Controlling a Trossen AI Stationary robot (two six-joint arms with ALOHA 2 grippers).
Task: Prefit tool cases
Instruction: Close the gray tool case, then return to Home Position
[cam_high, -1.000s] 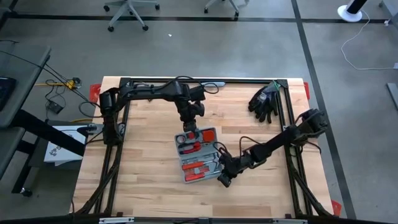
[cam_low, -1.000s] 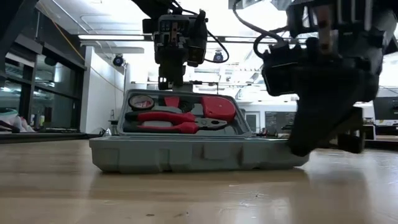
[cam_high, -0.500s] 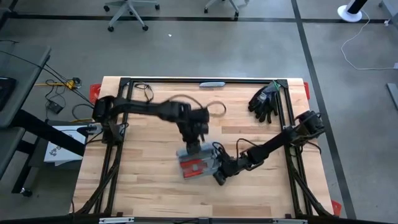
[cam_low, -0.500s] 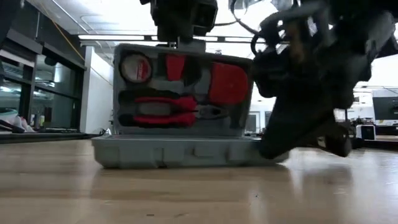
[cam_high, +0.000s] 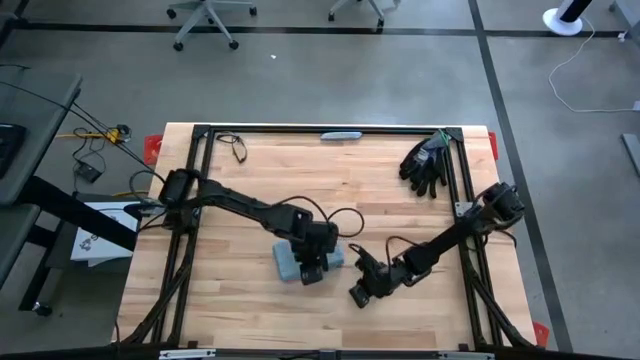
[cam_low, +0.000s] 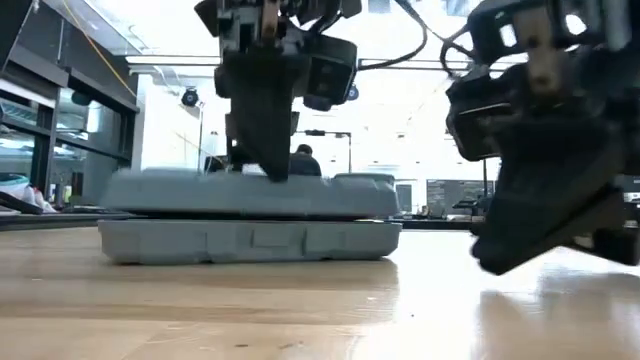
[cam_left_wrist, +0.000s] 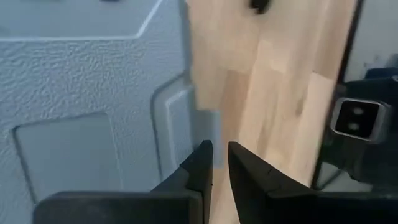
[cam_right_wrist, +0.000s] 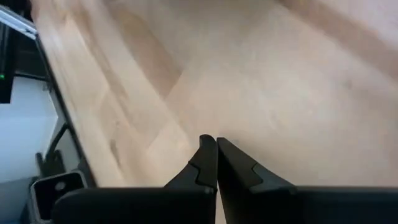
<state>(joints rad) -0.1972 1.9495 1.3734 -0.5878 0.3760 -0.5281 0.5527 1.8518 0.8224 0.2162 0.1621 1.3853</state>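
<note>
The tool case (cam_high: 300, 260) lies near the middle of the counter (cam_high: 230, 310), and its lid is folded down over the base. In the low view a thin seam shows between lid and base, so whether it has latched cannot be told. No red tools are visible; they are presumably shut inside.

The left claw (cam_high: 312, 268) sits on top of the lid at its edge. In the left wrist view its fingers (cam_left_wrist: 200, 167) stand a narrow gap apart over the grey-blue plastic, gripping nothing.

The right claw (cam_high: 361, 293) hovers low over the counter just beside the case, not touching it, with its fingers (cam_right_wrist: 208, 163) pressed together and empty.

The main step, closing the case, looks done. What may remain is pressing the lid fully home and drawing both arms away. A pair of black gloves (cam_high: 425, 163) lies at a far corner.
</note>
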